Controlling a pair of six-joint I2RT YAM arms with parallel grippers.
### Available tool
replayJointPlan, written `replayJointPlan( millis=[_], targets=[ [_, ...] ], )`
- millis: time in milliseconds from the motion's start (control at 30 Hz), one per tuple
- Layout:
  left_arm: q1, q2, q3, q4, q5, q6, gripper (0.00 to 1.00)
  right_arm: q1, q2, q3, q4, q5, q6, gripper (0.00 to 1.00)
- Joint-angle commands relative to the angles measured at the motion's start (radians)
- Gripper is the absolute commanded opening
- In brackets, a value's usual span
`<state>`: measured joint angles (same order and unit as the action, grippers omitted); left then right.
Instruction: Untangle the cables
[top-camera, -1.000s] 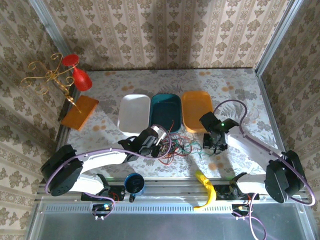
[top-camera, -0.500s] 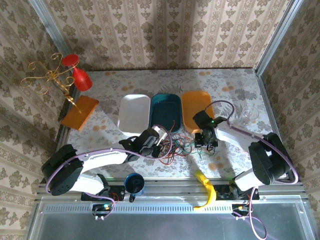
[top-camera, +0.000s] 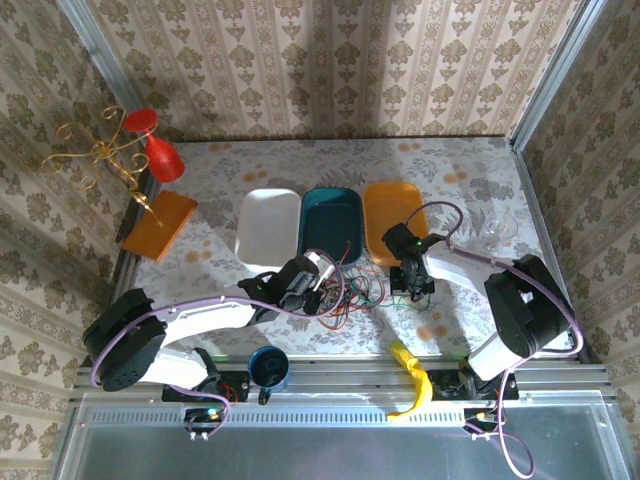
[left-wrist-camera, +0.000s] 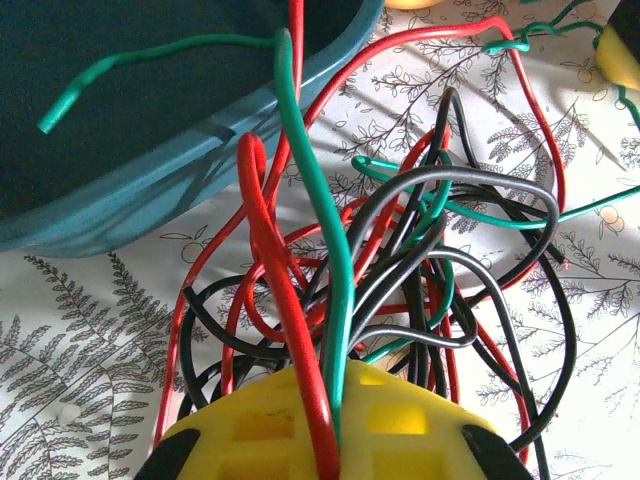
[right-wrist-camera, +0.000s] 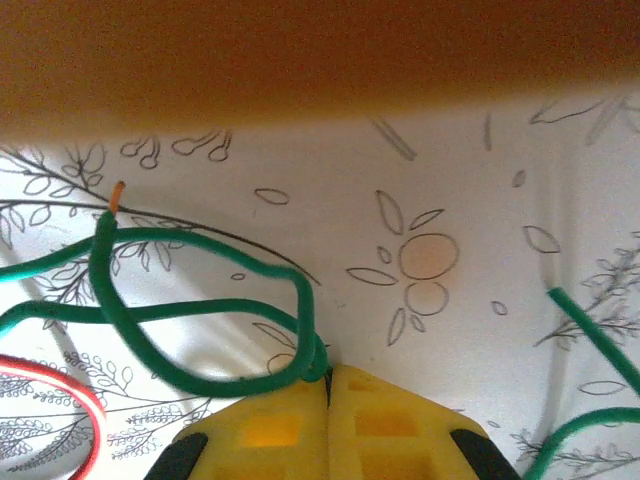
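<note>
Arms: two; the left arm (top-camera: 190, 322) is stretched low from its base toward the table's middle, the right arm (top-camera: 470, 268) is bent at the elbow and reaches back leftward.
Cables (top-camera: 350, 292): one knot of red, black and green strands, too interwoven for the strands to be counted; it lies on the table just in front of the teal tray, between the two wrists.
Trays: three in a row, the white tray (top-camera: 268, 228), the teal tray (top-camera: 332, 205) and the orange tray (top-camera: 392, 215).
Other items: one blue cup (top-camera: 268, 367) at the near edge, one clear bowl (top-camera: 497, 228) at the right, one gold stand (top-camera: 95, 150) at the far left.
Left gripper (left-wrist-camera: 335, 400): the yellow fingers are pressed together, with a red strand and a green strand of the knot pinched between them; one green end hangs over the teal tray's wall.
Right gripper (right-wrist-camera: 328, 385): it is held low by the orange tray's near edge; the jaws are closed, and a looped green cable (right-wrist-camera: 180, 309) is pinched at their seam.
Green cable end: one bare copper tip is seen pointing toward the orange tray.
</note>
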<state>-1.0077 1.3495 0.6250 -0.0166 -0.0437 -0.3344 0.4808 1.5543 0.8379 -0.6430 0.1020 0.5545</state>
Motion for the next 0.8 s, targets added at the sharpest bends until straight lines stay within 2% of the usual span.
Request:
replayJointPlan(
  millis=[0,333,600,667,767],
  targets=[
    [-0.006,0.008,0.021,-0.034,-0.024,0.026,0.00,0.002,-0.105,-0.012,-0.004,0.104,0.027,0.01],
    [-0.006,0.008,0.007,-0.043,-0.026,0.028,0.00,-0.004,-0.419,-0.030,-0.062,0.253,0.034,0.01],
    [-0.005,0.012,-0.001,-0.050,-0.033,0.025,0.00,-0.099,-0.550,0.004,-0.149,0.387,0.072,0.00],
    [-0.005,0.010,-0.005,-0.049,-0.036,0.022,0.00,-0.138,-0.564,0.007,-0.151,0.366,0.063,0.00],
    [-0.006,0.005,-0.011,-0.046,-0.033,0.021,0.00,-0.166,-0.560,0.004,-0.116,0.253,0.003,0.02]
  ],
)
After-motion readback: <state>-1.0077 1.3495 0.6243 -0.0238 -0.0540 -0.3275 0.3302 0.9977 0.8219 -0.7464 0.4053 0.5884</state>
